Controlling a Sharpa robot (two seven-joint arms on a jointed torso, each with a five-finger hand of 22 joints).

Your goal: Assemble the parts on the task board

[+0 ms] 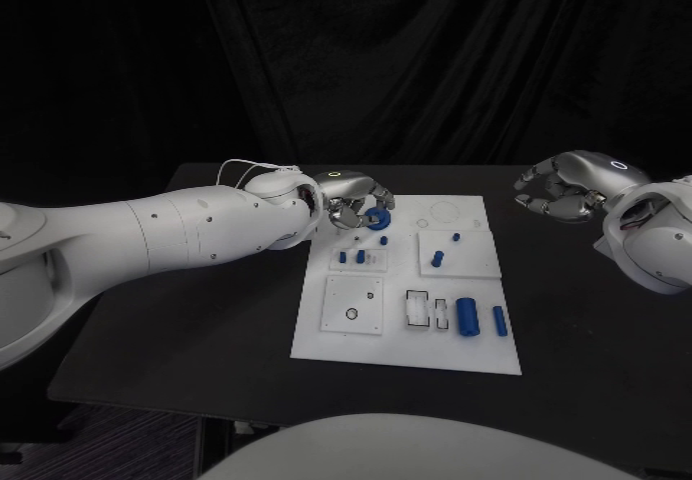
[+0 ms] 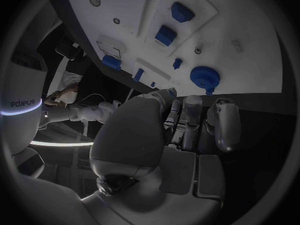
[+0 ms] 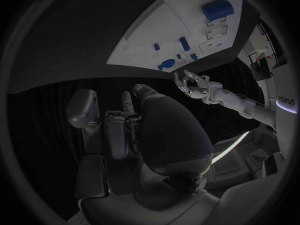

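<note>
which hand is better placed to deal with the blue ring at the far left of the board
Left. The left robot hand hovers at the task board's far-left corner, right by the blue ring. The right robot hand is off the board over black table, fingers curled.

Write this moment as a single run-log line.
left hand: at blue ring, far-left corner of task board, hold unclear | right hand: off board, fingers curled, holding nothing
</note>
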